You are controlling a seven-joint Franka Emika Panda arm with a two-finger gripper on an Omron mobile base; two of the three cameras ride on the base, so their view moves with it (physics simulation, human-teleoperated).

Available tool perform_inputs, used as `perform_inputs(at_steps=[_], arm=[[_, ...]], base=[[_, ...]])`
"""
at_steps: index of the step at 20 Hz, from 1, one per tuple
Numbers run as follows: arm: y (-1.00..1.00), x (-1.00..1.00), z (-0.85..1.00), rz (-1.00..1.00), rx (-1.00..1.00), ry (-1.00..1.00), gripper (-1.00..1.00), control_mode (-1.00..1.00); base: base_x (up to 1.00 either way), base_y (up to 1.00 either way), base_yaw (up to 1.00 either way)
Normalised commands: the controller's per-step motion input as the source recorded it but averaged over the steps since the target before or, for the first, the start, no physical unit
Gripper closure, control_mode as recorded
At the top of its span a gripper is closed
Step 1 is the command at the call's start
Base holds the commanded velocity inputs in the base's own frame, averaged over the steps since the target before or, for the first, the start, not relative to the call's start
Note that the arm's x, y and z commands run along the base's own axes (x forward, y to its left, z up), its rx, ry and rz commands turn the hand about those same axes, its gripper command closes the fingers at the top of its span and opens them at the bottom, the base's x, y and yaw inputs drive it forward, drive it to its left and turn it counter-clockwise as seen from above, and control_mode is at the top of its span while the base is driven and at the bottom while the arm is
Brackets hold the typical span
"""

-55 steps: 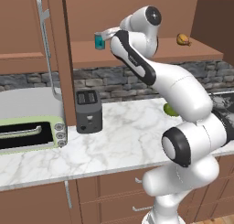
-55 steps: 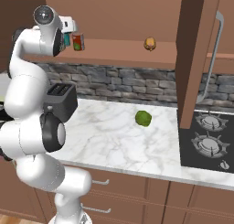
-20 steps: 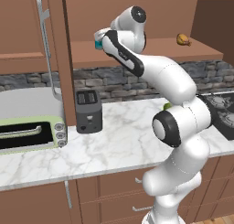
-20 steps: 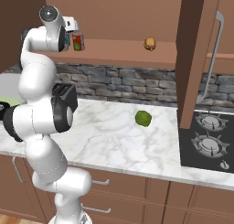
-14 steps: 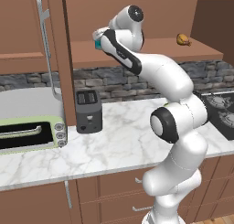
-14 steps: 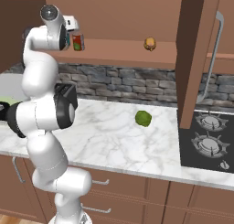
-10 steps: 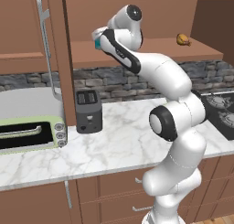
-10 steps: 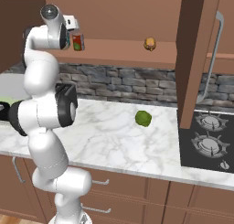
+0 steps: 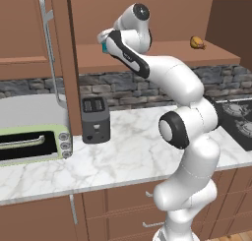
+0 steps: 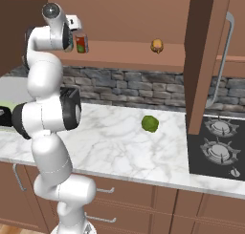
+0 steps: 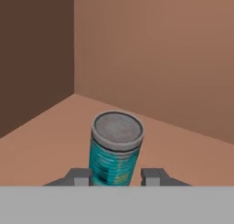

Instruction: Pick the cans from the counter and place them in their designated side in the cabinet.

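Note:
A teal-blue can with a grey lid stands upright on the cabinet shelf, near its left back corner. My gripper is open around it, and the fingertips are at its sides low down. From the left base view the gripper is up at the shelf's left end, over the teal can. A red can with a green patch stands on the same shelf half, just right of my hand. The marble counter lies below.
A small orange-brown food item sits further right on the shelf. On the counter are a green round fruit, a black toaster and a green toaster oven. The cabinet door stands open. A stove is at the right.
Since the earliest frame my hand has drawn left along the shelf to the teal can. Over the last second the arm has barely moved and the fingers have closed slightly.

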Motion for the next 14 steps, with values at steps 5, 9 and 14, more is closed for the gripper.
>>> perform_inputs(at_steps=[5, 9, 14], arm=[[0.1, 0.17, -0.31, 0.0, -0.03, 0.0, 1.0, -1.0], [0.11, 0.14, -0.33, 0.0, -0.03, 0.0, 1.0, -1.0], [0.04, 0.14, -0.25, 0.0, -0.03, 0.0, -1.0, -1.0]], base=[[0.0, 0.0, 0.0], [0.0, 0.0, 0.0], [0.0, 0.0, 0.0]])
